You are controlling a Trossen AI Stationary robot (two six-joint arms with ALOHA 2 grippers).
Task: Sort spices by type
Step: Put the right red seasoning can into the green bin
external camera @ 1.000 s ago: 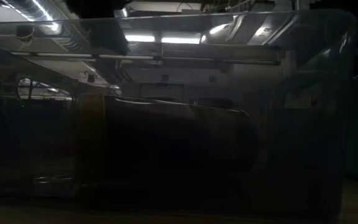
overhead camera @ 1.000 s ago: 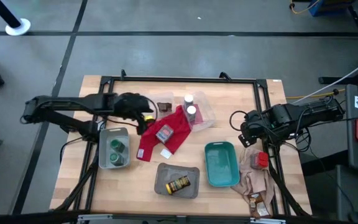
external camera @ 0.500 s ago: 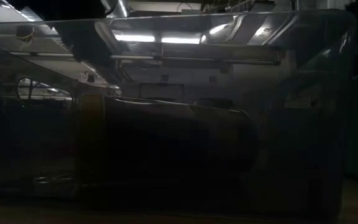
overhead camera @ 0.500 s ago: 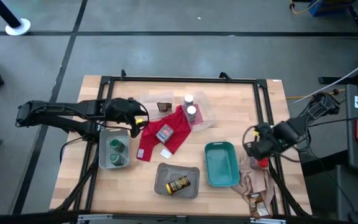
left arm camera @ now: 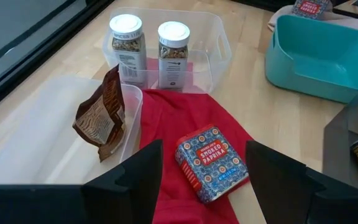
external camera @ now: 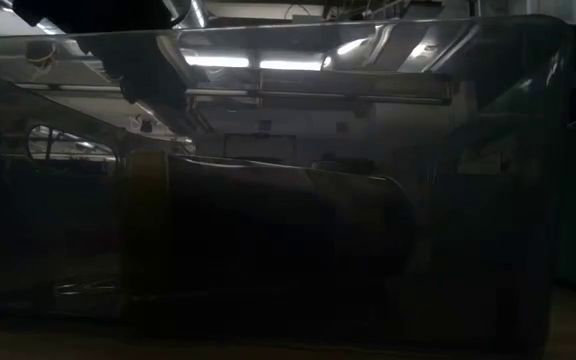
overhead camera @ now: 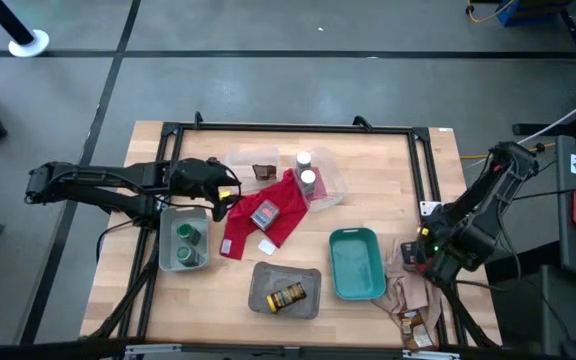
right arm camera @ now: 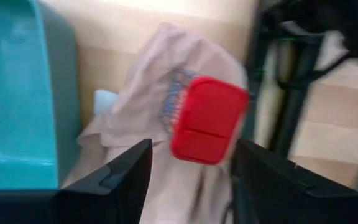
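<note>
Right claw (right arm camera: pixel 188 180) hung released over a red tin (right arm camera: pixel 207 119) on the beige cloth (right arm camera: pixel 138 93); left claw (left arm camera: pixel 204 177), also released, faced another red tin (left arm camera: pixel 213 162) on the red cloth (left arm camera: pixel 179 118). 2 green-lidded jars (overhead camera: pixel 187 240), 2 white-capped bottles (left arm camera: pixel 149 43), 1 brown packet (left arm camera: pixel 102 112) and the yellow-labelled jar (overhead camera: pixel 288 296) sat in trays; both tins seemed left.

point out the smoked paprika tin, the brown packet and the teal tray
smoked paprika tin (left arm camera: pixel 213 163), left wrist view, middle of its patterned face
brown packet (left arm camera: pixel 102 114), left wrist view, middle of its crinkled front
teal tray (overhead camera: pixel 357 263), high view, bare floor of the tray
</note>
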